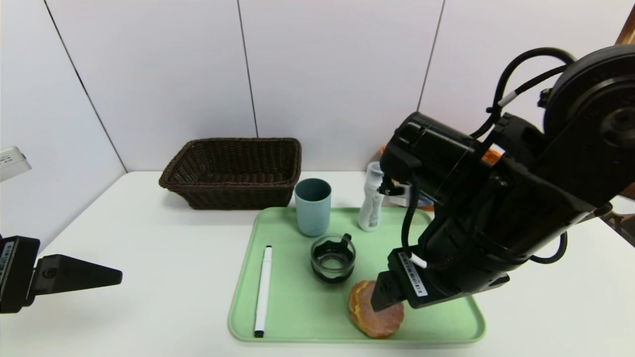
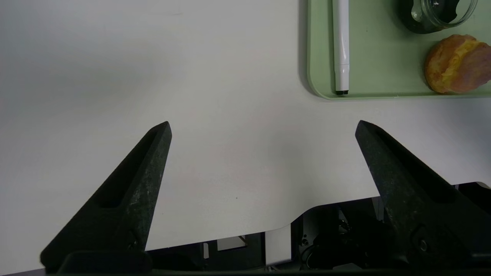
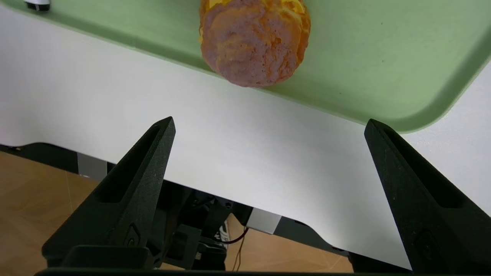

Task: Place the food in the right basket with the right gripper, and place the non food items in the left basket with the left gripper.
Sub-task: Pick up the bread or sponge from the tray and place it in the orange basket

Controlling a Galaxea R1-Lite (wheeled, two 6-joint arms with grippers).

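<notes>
A round pinkish-brown bun [image 1: 375,310] [image 3: 255,42] lies at the near edge of the green tray [image 1: 297,307]. My right gripper [image 1: 387,297] [image 3: 268,124] hangs open just above it, and nothing is between the fingers. On the tray also are a white marker [image 1: 263,290] [image 2: 340,46], a teal cup [image 1: 313,207], a glass mug [image 1: 333,258] and a white bottle [image 1: 372,203]. The dark brown left basket [image 1: 233,171] stands empty behind the tray. Only an orange sliver of the right basket [image 1: 491,157] shows behind my right arm. My left gripper [image 1: 79,275] [image 2: 262,128] is open at the table's left.
The white table [image 1: 163,277] ends in a front edge close under both grippers. A white wall stands right behind the baskets. My right arm covers the tray's right half and the table beyond it.
</notes>
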